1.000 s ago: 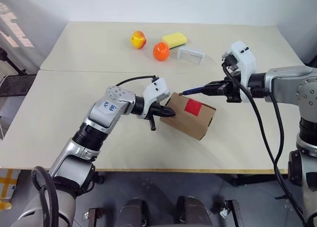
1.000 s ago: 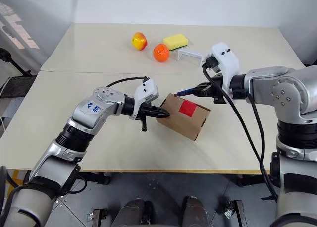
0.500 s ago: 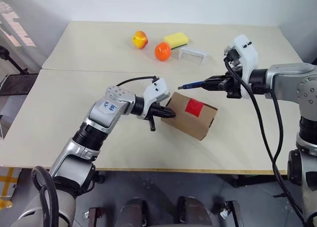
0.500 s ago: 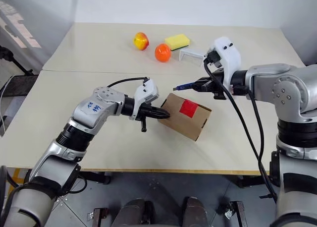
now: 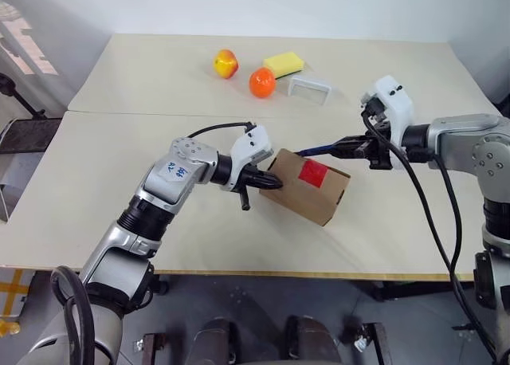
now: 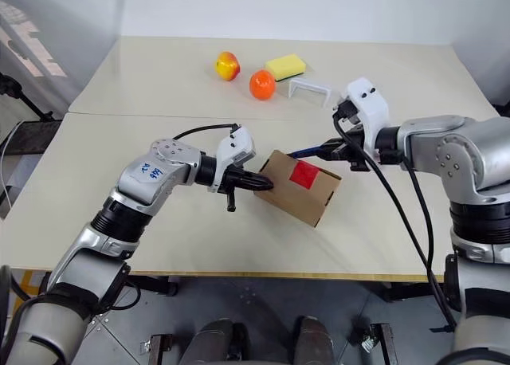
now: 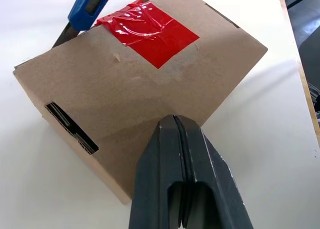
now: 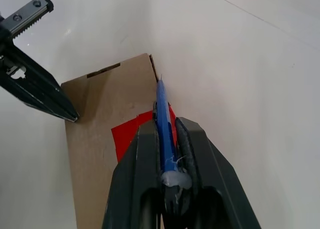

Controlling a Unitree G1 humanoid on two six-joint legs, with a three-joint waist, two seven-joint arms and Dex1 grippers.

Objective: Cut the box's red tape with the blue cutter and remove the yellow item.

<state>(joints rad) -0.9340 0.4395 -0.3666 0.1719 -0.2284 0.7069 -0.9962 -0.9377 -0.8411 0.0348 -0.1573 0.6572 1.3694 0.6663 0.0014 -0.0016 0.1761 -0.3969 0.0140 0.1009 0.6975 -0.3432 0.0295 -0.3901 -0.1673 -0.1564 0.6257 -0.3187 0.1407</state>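
Box [image 5: 307, 186] on tabletop [image 5: 119, 150], left fingers [image 7: 176, 139] closed against its edge; right fingers [image 8: 190, 144] clamp blue cutter [image 8: 164, 124] over red tape [image 7: 147, 33].

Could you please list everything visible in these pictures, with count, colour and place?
box: one, brown cardboard, table's near half, centre.
red tape: one patch, red, on the box's top face.
blue cutter: one, blue, held over the box's far edge.
fruit: one, yellow-red, far side.
orange ball: one, orange, beside the fruit.
sponge: one, yellow, far side.
bracket: one, white, right of the orange ball.
table: one, beige.
left tool: black, shut, tip against the box's left end.
right tool: black, shut on the blue cutter.
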